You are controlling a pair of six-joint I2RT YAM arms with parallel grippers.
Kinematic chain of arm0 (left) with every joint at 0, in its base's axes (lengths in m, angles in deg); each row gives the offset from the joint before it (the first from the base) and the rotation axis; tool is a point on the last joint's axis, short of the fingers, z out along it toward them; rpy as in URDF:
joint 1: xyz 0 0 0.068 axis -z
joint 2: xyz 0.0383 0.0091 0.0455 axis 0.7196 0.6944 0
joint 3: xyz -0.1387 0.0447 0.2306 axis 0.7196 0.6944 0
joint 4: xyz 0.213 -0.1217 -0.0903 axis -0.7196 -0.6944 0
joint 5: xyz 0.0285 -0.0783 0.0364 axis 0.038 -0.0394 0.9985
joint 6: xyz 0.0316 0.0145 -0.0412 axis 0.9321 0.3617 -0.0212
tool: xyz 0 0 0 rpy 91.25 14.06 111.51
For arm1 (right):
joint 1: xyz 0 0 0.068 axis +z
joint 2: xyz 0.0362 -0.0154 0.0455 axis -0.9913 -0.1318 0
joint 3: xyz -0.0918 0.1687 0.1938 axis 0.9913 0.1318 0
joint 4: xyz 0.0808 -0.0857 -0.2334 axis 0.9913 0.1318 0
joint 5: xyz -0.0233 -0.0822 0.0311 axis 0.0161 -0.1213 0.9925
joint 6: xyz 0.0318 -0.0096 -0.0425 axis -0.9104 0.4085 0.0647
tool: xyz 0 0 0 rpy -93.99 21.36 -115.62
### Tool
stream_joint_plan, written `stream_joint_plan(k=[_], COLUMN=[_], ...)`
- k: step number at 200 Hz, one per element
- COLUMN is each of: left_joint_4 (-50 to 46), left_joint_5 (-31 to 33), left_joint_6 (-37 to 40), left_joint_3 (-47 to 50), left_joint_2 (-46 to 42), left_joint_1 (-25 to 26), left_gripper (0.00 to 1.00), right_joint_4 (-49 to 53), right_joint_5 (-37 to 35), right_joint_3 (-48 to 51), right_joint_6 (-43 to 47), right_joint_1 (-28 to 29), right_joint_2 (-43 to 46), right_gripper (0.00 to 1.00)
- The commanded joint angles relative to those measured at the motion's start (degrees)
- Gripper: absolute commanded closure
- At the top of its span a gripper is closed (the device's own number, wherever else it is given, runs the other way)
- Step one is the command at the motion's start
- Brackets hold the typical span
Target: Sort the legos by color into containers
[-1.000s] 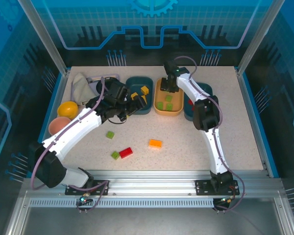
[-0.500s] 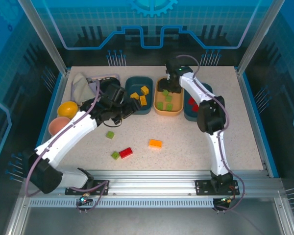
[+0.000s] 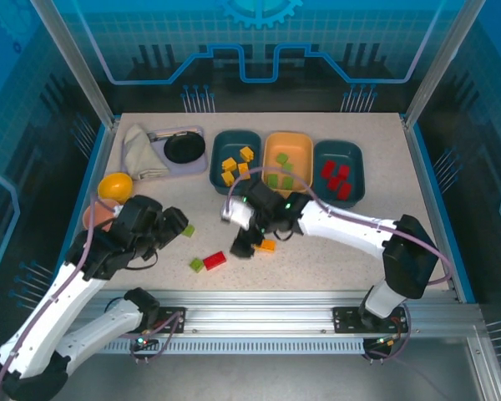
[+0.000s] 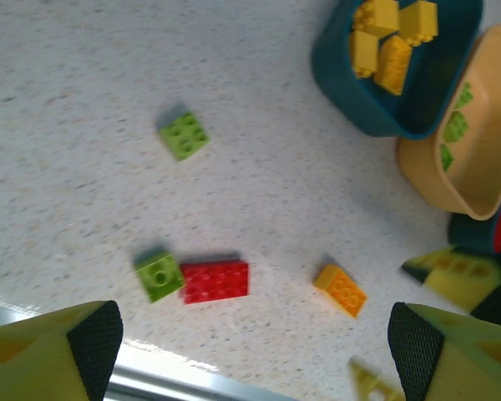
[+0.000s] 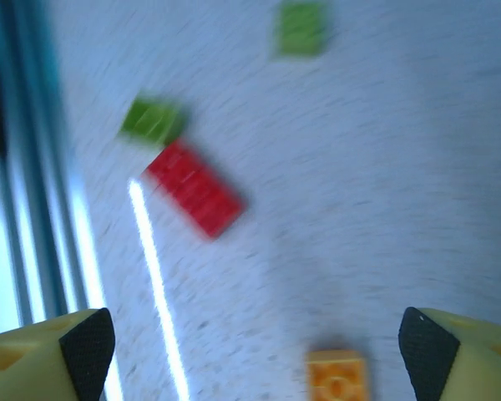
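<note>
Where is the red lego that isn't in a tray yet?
In the top view, the red brick lies on the table near its front edge, left of centre, right beside a small green brick, with the orange brick off to its right.

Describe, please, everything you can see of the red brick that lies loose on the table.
The red brick is oblong and looks like glossy plastic, with two rows of round studs on top. It lies flat, studs up, on the speckled table, near the front edge. A small green square brick sits against one short end and seems to touch it. An orange brick lies apart from it on the other side. Nothing grips the red brick.
</note>
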Motion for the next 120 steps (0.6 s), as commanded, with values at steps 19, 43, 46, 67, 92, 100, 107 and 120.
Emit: stream_joint_plan(k=[19,43,46,67,92,100,107,120], left_joint_4=[-10.6,-12.7,-12.9,-13.1,-13.1,-13.2,-13.3,-13.6], left_joint_5=[3.2,2.8,2.6,2.6,2.8,2.8,2.8,2.7], left_joint_6=[-7.0,-8.5,-8.7,-8.8,-8.9,-9.0,-9.2,-9.5], left_joint_3=[4.0,4.8,4.8,4.3,3.7,3.6,3.6,3.6], left_joint_2=[-9.4,-12.1,-12.2,-12.3,-12.3,-12.4,-12.3,-12.6], left_joint_1=[0.4,0.4,0.4,0.4,0.4,0.4,0.4,0.4], left_gripper=[0.14,0.14,0.14,0.14,0.14,0.14,0.15,0.15], right_joint_4=[-4.7,-6.1,-6.4,-7.2,-8.1,-8.3,-8.0,-7.1], right_joint_5=[-2.4,-4.4,-4.7,-6.5,-7.9,-8.0,-7.7,-7.7], right_joint_3=[1.6,-0.9,-1.2,-3.9,-7.3,-8.3,-9.3,-11.0], right_joint_6=[15.7,17.4,17.6,17.8,16.8,16.4,16.2,16.1], right_joint_1=[5.1,6.8,7.0,8.2,8.6,8.6,8.7,9.0], right_joint_2=[-2.6,-8.6,-9.3,-14.2,-18.7,-19.8,-20.8,-22.6], right_gripper=[0.07,0.06,0.06,0.07,0.09,0.09,0.09,0.1])
